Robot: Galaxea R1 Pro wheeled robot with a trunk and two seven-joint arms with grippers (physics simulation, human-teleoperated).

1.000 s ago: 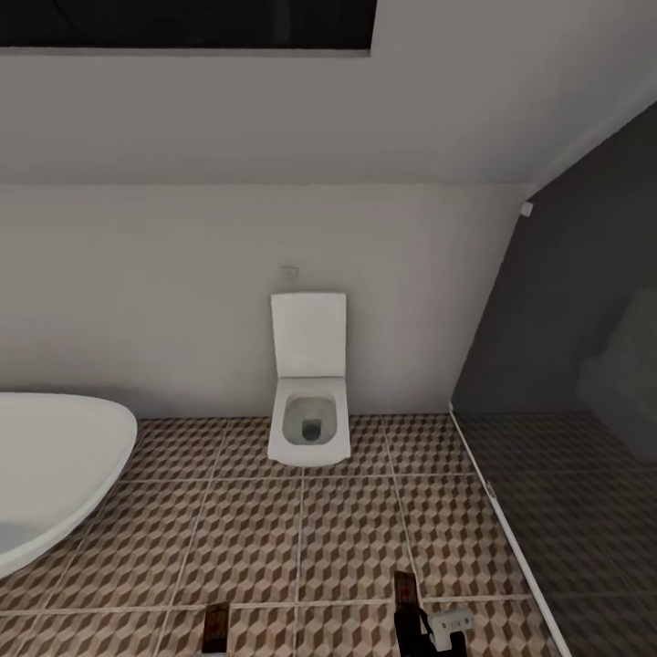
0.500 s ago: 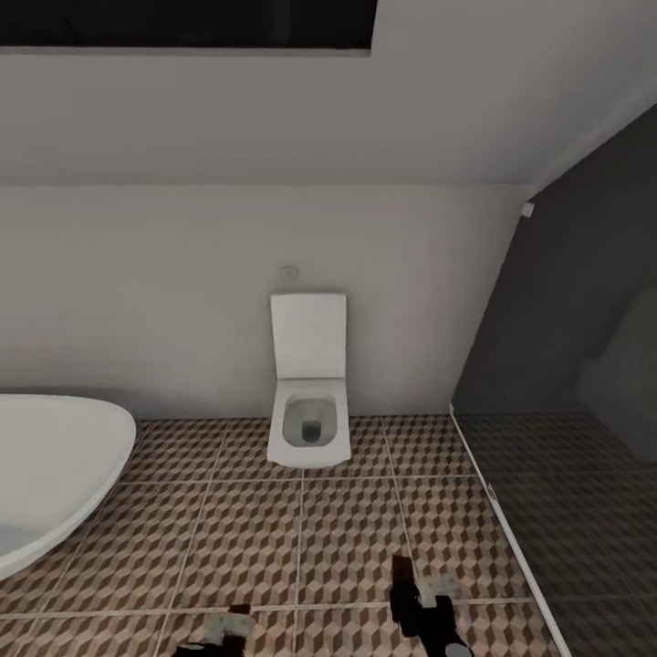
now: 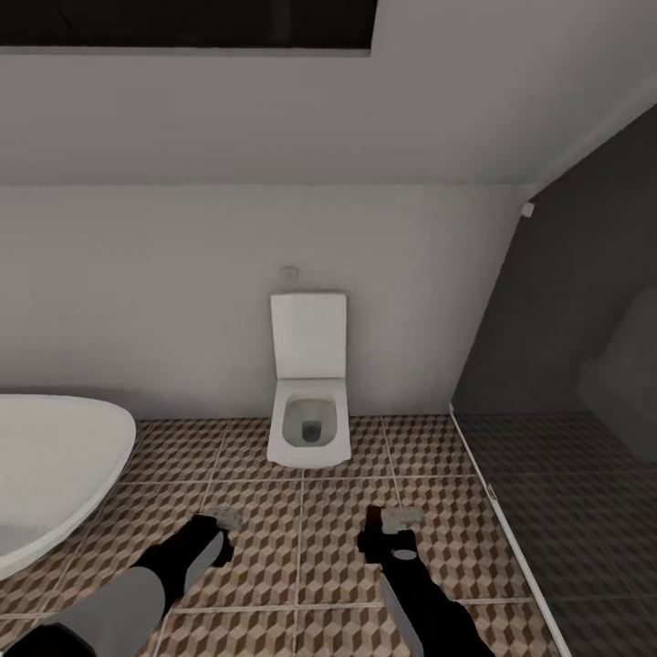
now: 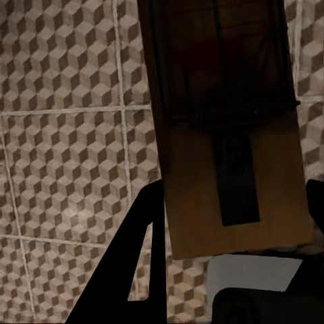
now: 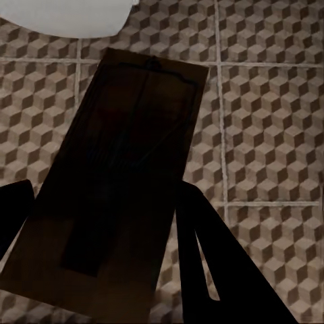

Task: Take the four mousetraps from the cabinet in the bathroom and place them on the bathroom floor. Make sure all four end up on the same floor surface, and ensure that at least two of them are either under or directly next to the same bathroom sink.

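Note:
In the left wrist view a brown wooden mousetrap [image 4: 229, 121] with dark metal parts sits between the dark fingers of my left gripper [image 4: 229, 229], which is shut on it above the cube-patterned bathroom floor [image 4: 67, 155]. My right gripper [image 5: 111, 236] is shut on a second, shadowed mousetrap [image 5: 121, 162] over the same tiles. From the head camera, the left gripper [image 3: 217, 529] and right gripper [image 3: 394, 525] both reach forward low over the floor [image 3: 301, 511], in front of the toilet. The cabinet and the sink are out of view.
A white toilet [image 3: 309, 429] stands against the back wall ahead. The white oval bathtub [image 3: 46, 474] curves in at the left. A dark glass shower partition [image 3: 566, 429] with a white floor rail closes off the right side.
Both arms have stretched forward from the bottom edge of the head view, toward the toilet, each still holding its mousetrap. The camera has barely moved.

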